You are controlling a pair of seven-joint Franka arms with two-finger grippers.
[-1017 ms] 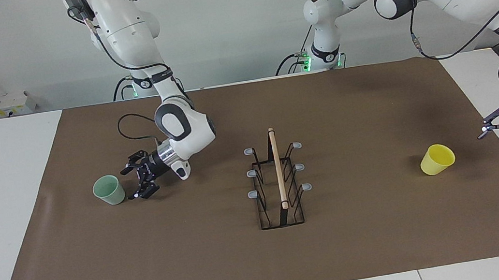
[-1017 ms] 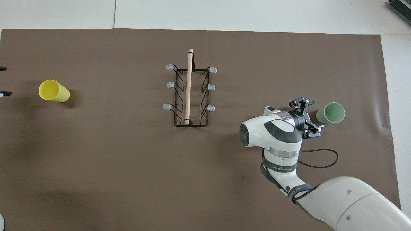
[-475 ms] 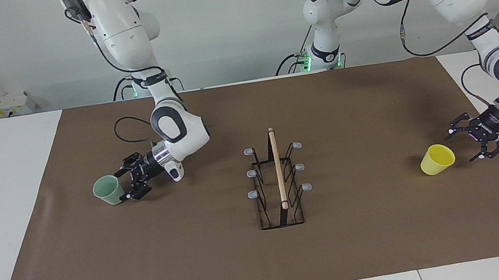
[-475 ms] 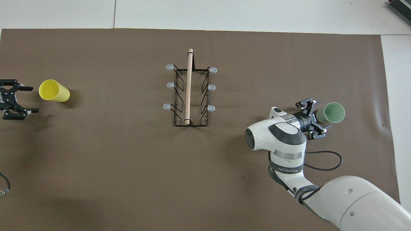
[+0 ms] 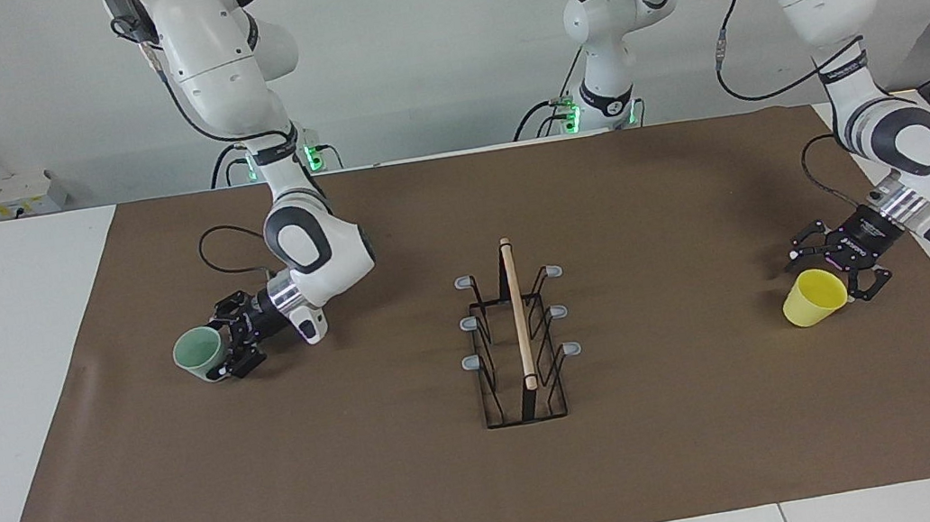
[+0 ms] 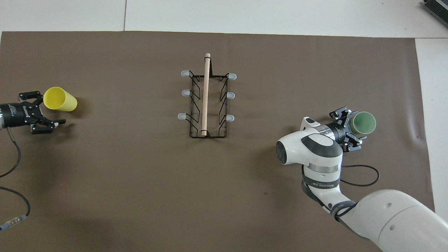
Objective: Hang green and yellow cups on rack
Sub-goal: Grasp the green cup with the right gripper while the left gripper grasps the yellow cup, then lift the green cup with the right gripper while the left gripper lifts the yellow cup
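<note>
The green cup (image 5: 200, 354) stands upright on the brown mat (image 5: 424, 485) toward the right arm's end of the bench (image 5: 8, 380), its open mouth facing up. The right end effector (image 5: 225, 350) is low at the cup's side, its fingers apart on either side of the cup; whether the pads touch the plastic cannot be told. In the overhead view the same cup (image 6: 363, 122) shows its round mouth just past the dark fingers of that end effector (image 6: 351, 126).

The yellow cup (image 5: 814, 296) stands upright on the mat toward the left arm's end of the bench, mouth facing up. That end effector is at the cup's rim with its fingers spread, one finger above the rim and one beside it; no grip is visible. From overhead the cup (image 6: 60, 99) has its mouth next to the end effector (image 6: 43, 109).

The rack (image 5: 518, 340) stands upright at the middle of the mat, well apart from both cups, its wooden rod (image 5: 517, 313) running along the top and grey-tipped prongs on both sides, all bare
</note>
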